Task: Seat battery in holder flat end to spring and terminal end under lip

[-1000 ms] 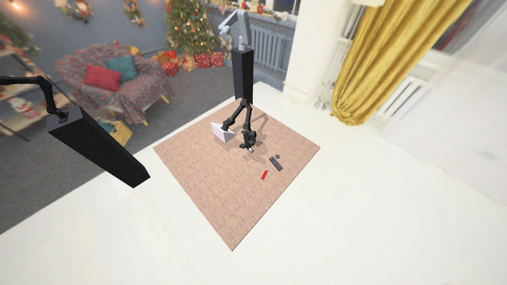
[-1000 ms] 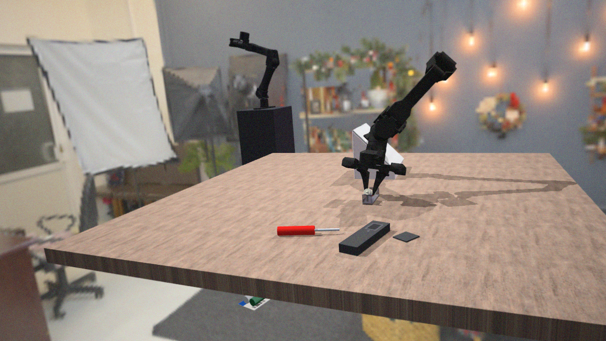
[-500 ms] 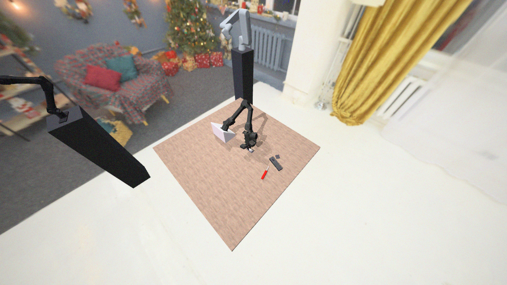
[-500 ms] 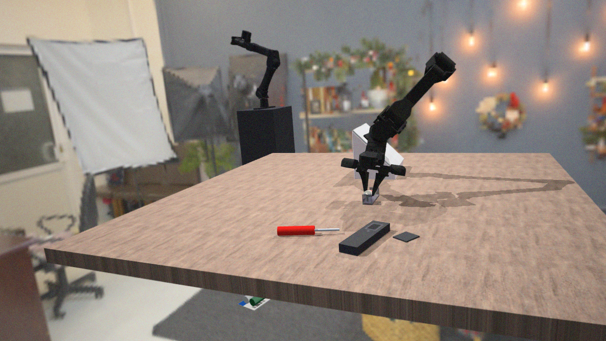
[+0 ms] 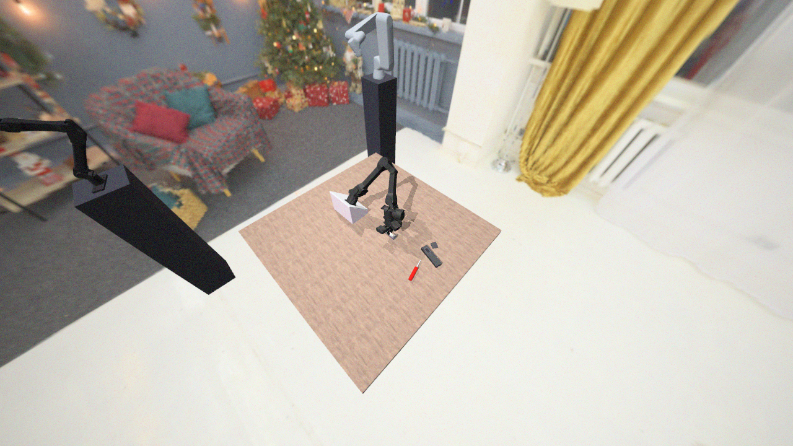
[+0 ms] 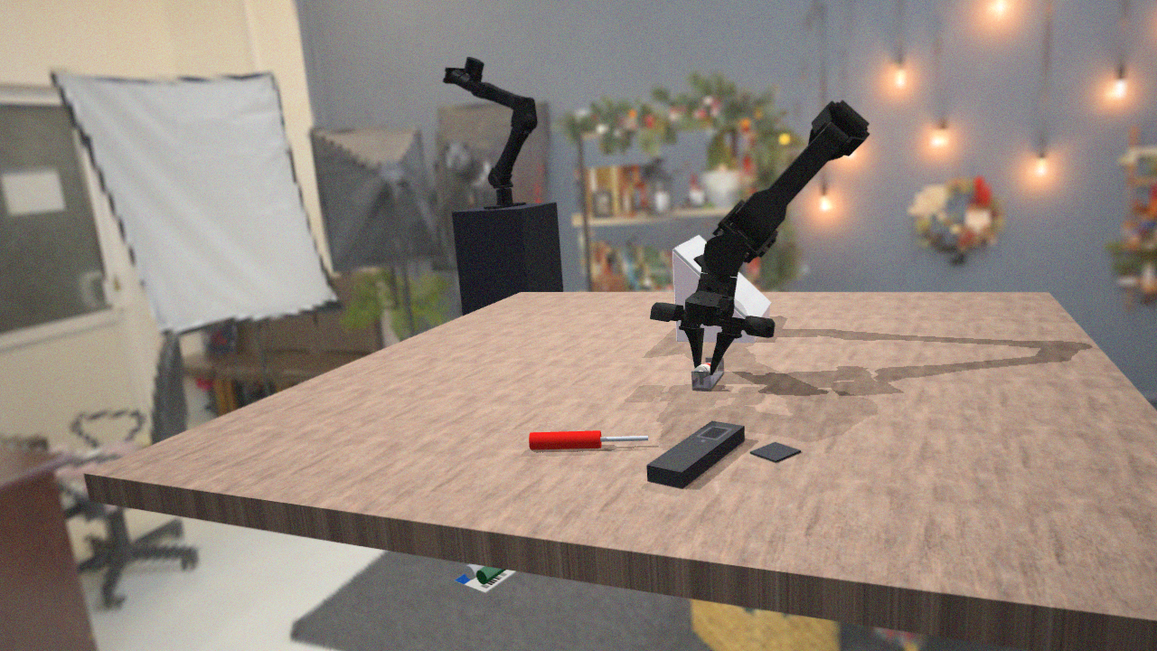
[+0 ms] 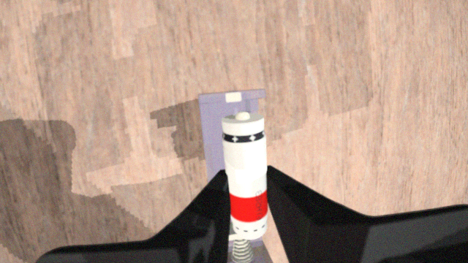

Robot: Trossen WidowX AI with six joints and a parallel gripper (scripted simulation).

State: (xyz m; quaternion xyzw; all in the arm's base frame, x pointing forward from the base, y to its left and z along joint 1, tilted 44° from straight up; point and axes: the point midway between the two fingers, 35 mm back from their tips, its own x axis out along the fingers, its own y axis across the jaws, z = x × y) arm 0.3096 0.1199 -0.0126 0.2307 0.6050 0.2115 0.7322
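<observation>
Black glossy jaws were clamped on the battery [image 7: 244, 161], a smooth white cylinder with a red band, a black patterned ring and a rounded terminal nub. It lay over the lavender rectangular holder [image 7: 216, 120] on the wood-grain surface [image 7: 365, 91], flat end toward the coiled spring [image 7: 241, 252]. Printing on the red band was unreadable.

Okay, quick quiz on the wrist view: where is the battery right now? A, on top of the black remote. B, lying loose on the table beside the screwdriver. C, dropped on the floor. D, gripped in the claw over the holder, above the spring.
D: the claw is shut on the battery, which sits over the purple holder with the spring just below its flat end.
</observation>
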